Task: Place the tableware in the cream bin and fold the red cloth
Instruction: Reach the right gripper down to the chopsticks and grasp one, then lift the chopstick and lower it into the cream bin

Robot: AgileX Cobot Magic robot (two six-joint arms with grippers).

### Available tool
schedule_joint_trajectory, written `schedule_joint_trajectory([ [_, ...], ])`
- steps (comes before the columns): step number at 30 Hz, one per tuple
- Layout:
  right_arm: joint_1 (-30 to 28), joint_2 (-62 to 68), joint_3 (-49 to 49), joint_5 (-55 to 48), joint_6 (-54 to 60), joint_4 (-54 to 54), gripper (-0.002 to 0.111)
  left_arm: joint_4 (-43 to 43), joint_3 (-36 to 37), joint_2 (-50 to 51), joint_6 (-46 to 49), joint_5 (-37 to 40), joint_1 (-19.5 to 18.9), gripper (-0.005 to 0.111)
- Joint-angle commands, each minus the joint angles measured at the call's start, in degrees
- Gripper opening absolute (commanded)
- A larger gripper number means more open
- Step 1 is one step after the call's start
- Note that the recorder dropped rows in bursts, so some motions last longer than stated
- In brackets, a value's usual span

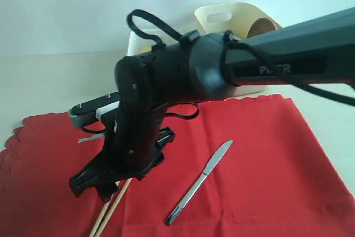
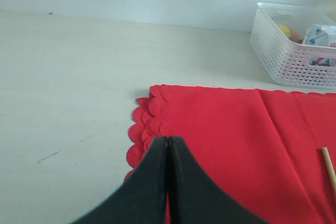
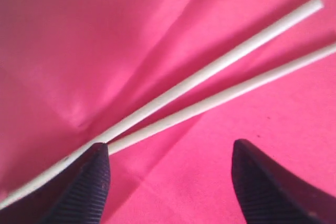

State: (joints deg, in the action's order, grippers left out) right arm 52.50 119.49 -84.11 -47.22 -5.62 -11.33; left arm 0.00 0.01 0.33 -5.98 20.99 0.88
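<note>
L gripper (image 2: 167, 143) pressed shut, empty, at red cloth (image 2: 220, 129) left scalloped edge. R gripper (image 3: 170, 182) spread wide over chopsticks (image 3: 210, 85) mid-cloth: pickup step, prob. Next: lower, close on both. Ext view alone shows knife (image 1: 201, 181) on cloth further right, cream bin (image 1: 233, 18) behind cloth.

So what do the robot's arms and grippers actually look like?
The right arm is a chunky matte black tube with partly hidden white lettering and thin black cables looping over its joint. The right gripper has black fingers with ribbed pads. The left gripper is smooth black, tapering to narrow tips.
</note>
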Motion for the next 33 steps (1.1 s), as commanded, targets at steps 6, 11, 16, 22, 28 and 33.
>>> schedule_joint_trajectory([
  [6, 0.85, 7.28, -11.13, -7.76, -19.39, 5.43, 0.063, 0.0, -0.01, -0.33, -0.19, -0.45, 0.29, 0.001],
  [11, 0.85, 10.42, -12.38, -8.12, -25.98, 5.43, 0.063, 0.0, -0.01, -0.33, -0.19, -0.45, 0.29, 0.001],
  [16, 0.85, 11.52, -12.27, -8.14, -31.98, 5.43, 0.063, 0.0, -0.01, -0.33, -0.19, -0.45, 0.29, 0.001],
  [22, 1.83, 12.34, -12.27, -3.53, -33.27, 3.68, 0.052, 0.0, -0.01, -0.33, -0.19, -0.45, 0.29, 0.001],
  [28, 1.83, 12.72, -12.27, -3.59, -33.27, 4.89, 0.016, 0.0, -0.01, -0.33, -0.19, -0.45, 0.29, 0.001],
  [33, 1.83, 12.8, -12.27, -3.59, -33.01, 6.15, 0.0, 0.0, -0.01, -0.33, -0.19, -0.45, 0.29, 0.001],
])
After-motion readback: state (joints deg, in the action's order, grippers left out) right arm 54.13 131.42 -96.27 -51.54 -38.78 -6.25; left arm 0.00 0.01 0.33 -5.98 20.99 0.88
